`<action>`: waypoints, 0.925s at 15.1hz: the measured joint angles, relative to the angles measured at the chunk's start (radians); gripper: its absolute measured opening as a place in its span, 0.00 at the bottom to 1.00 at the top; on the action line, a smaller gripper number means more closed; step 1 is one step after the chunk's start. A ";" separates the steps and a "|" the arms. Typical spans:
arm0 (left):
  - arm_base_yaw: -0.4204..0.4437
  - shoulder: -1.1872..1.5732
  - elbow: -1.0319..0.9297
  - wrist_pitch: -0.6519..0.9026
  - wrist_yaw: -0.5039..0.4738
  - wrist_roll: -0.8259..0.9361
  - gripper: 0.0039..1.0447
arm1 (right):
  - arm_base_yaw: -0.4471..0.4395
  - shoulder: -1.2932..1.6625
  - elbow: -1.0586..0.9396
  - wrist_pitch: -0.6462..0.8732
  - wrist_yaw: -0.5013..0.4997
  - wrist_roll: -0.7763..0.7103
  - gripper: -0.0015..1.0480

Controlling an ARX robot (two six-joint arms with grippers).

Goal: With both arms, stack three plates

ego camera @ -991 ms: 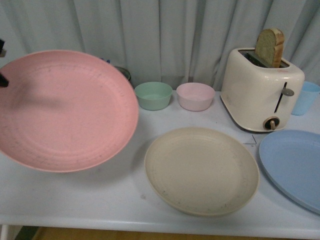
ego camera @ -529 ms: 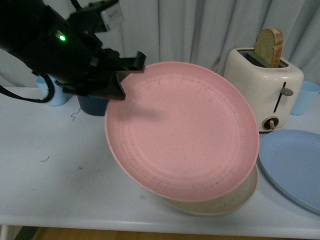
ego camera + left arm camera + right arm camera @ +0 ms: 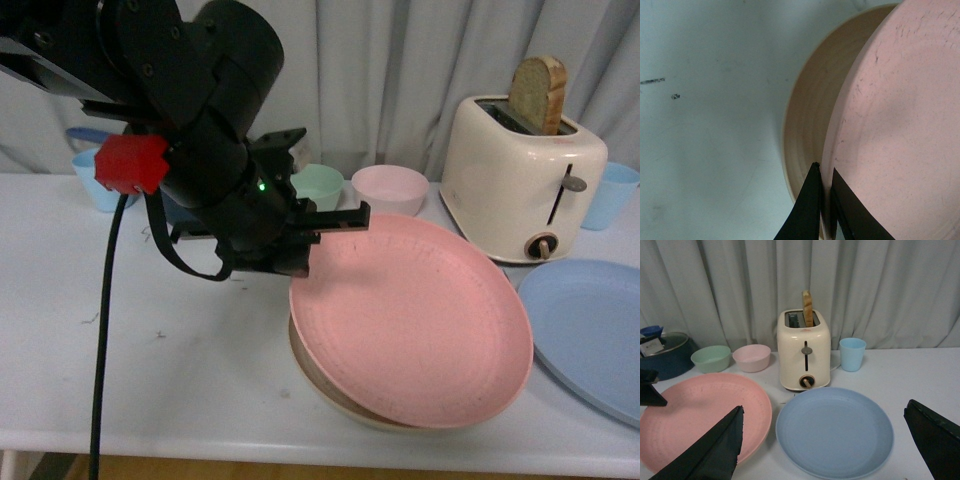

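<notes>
Left gripper (image 3: 823, 172): clenched on the rim of the pink plate (image 3: 420, 320), one jaw over the edge and one under it, at the plate's far-left side in the front view
Pink plate: hangs over the beige plate (image 3: 805, 125) and covers most of it; it looks tilted, the gripped side higher, and it sits a little to the robot's right of centre
Beige plate: flat on the table (image 3: 150, 380), with only a crescent on its left side showing from under the pink one
Contact: I cannot tell whether the pink plate's low edge already rests on the beige rim
Blue plate (image 3: 590, 330): flat on the table to the robot's right, just beside the pink plate and apart from it, in front of the toaster (image 3: 520, 180)
Right gripper (image 3: 824, 410): jaws spread wide and holding nothing; not seen in the front view
Relation that matters: the blue plate lies straight ahead of the right gripper and below it, on the right arm's own side, while the left arm is busy across the pile
Step in hand, as I judge it: setting the pink plate down as the second layer, with the release not yet made
Next move calls for: lowering the raised side level before the jaws let go, then the right arm taking the blue plate by its near rim
Risk: a tilted release could leave the pink plate off centre
</notes>
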 joint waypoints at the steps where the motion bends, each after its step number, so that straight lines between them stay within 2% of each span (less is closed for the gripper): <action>1: 0.000 0.031 0.017 -0.002 -0.012 -0.011 0.02 | 0.000 0.000 0.000 0.000 0.000 0.000 0.94; 2: 0.002 0.056 0.028 -0.003 -0.023 -0.026 0.08 | 0.000 0.000 0.000 0.000 0.000 0.000 0.94; 3: 0.002 0.062 0.028 -0.014 -0.019 -0.037 0.19 | 0.000 0.000 0.000 0.000 0.000 0.000 0.94; 7: -0.004 -0.112 -0.055 0.058 0.025 -0.031 0.65 | 0.000 0.000 0.000 0.000 0.000 0.000 0.94; 8: -0.003 -0.329 -0.174 0.189 0.010 0.029 0.86 | 0.000 0.000 0.000 0.000 0.000 0.000 0.94; 9: 0.002 -0.496 -0.299 0.352 -0.081 0.109 0.96 | 0.000 0.000 0.000 0.000 0.000 0.000 0.94; 10: -0.003 -0.617 -0.420 0.546 -0.201 0.167 0.90 | 0.000 0.000 0.000 0.000 0.000 0.000 0.94; 11: 0.006 -0.695 -0.554 0.821 -0.397 0.182 0.77 | 0.000 0.000 0.000 0.001 0.000 0.000 0.94; 12: 0.040 -0.738 -0.683 0.961 -0.456 0.185 0.65 | 0.000 0.000 0.000 0.000 0.000 0.000 0.94; 14: 0.121 -0.836 -0.922 1.077 -0.413 0.185 0.37 | 0.000 0.000 0.000 0.000 0.000 0.000 0.94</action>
